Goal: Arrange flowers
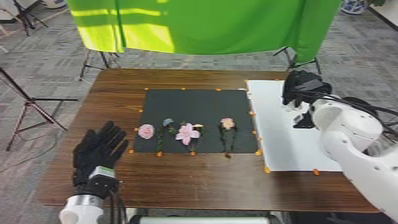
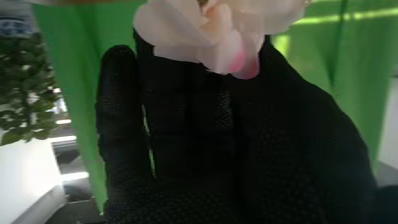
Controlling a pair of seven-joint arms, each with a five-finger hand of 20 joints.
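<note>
My right hand [image 1: 305,86] is over the far part of the white board. In the right wrist view, a pale pink flower [image 2: 213,32] is at the tips of my right hand [image 2: 204,120], with thumb and fingers closed together on it; its stem is hidden. On the dark mat lie a round pink flower [image 1: 146,131], a bluish flower [image 1: 168,121], a large pink flower [image 1: 187,133] and a peach flower [image 1: 228,123] with green stems. My left hand [image 1: 96,150] is open beside the mat, over the table's left part.
The dark mat [image 1: 200,102] covers the middle of the brown table [image 1: 204,185], and the white board [image 1: 289,150] lies to its right. Small orange markers line their edges. A green cloth [image 1: 209,25] hangs beyond the far table edge, and a tripod [image 1: 31,102] stands at the left.
</note>
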